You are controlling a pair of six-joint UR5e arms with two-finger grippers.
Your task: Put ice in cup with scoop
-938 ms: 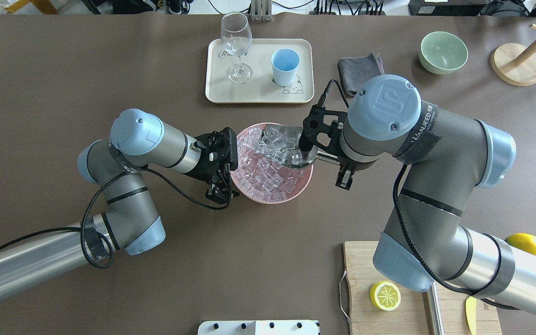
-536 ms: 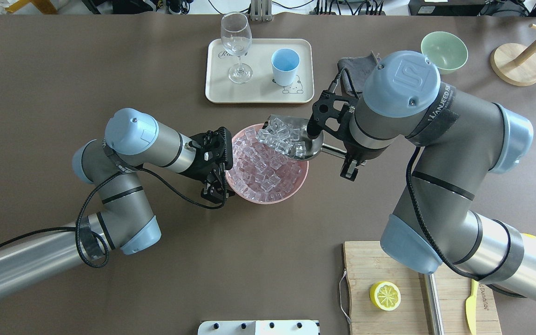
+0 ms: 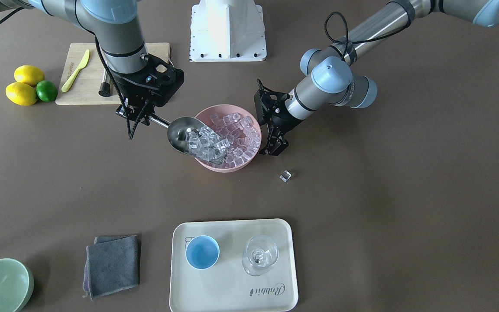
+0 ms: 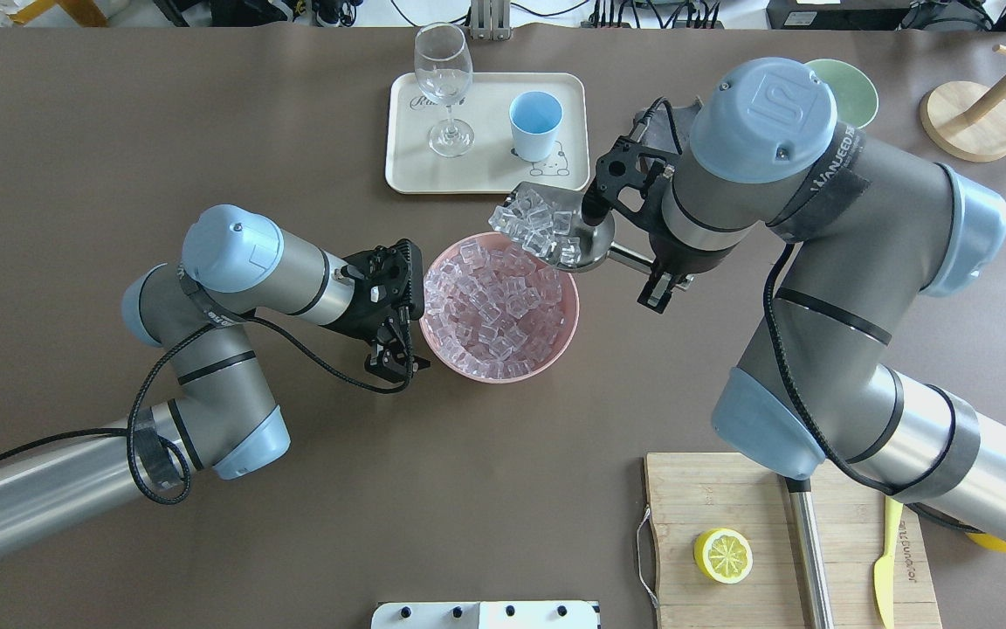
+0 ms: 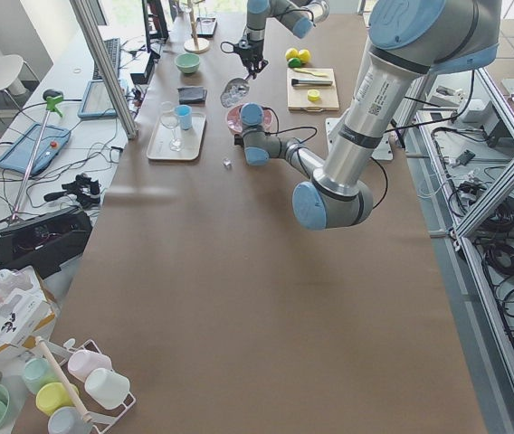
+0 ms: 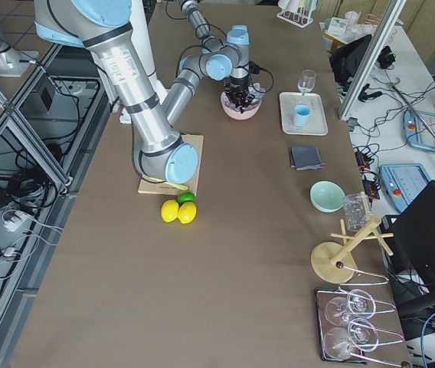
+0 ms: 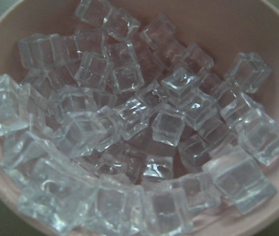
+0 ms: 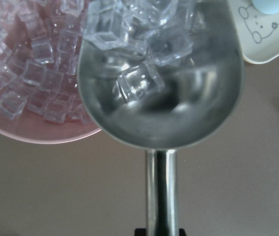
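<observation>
Brown table (image 4: pixel 206 131); wine glass (image 4: pixel 443 79) beside cup (image 4: pixel 535 125) on tray (image 4: pixel 485 177); stray cube (image 3: pixel 285 175) near bowl (image 3: pixel 222 168).

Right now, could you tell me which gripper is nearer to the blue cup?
Right. The right gripper holds the scoop beside the tray corner near the cup; the left gripper is on the far side of the pink bowl.

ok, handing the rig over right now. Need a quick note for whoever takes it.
Grippers: right gripper shut on the scoop handle; left gripper at the bowl rim, open.
Things: scoop loaded with ice, held over the bowl's edge on the tray side. The cup is empty, on the tray. One cube lies loose on the table.
Done: scooping.
Left: carry to the cup, tip the ice in.
</observation>
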